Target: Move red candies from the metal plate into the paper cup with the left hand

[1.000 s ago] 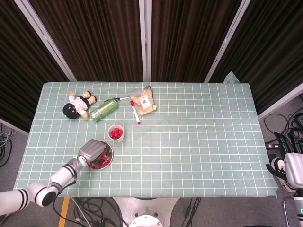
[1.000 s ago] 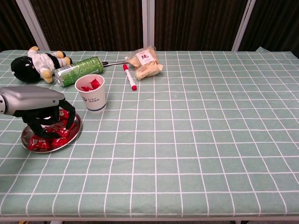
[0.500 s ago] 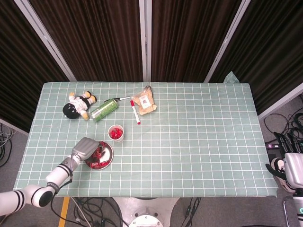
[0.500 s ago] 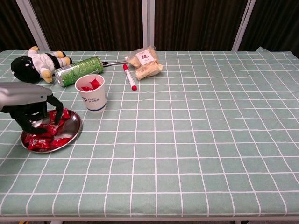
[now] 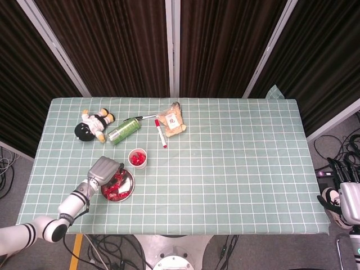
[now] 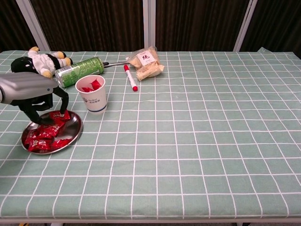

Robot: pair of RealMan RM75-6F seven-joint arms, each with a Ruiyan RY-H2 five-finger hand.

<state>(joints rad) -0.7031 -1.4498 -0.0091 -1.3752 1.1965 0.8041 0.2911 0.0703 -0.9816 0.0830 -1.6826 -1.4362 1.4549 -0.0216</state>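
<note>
Near front-left table edge, left hand (image 6: 33,96) pinches a red candy (image 6: 59,116) over metal plate (image 6: 73,135); paper cup (image 6: 92,96) just beside; right hand (image 5: 344,203) off-table, fingers can't tell.

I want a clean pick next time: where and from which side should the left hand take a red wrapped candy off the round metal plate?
Come from straight above with the left hand. The red wrapped candies lie flat and piled in the shallow round metal plate, so its rim probably blocks side approaches. Pinch a candy on top of the pile across its narrow width.

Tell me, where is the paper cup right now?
In both views the paper cup stands on the table's left side, just behind the metal plate and in front of the green can.
</note>
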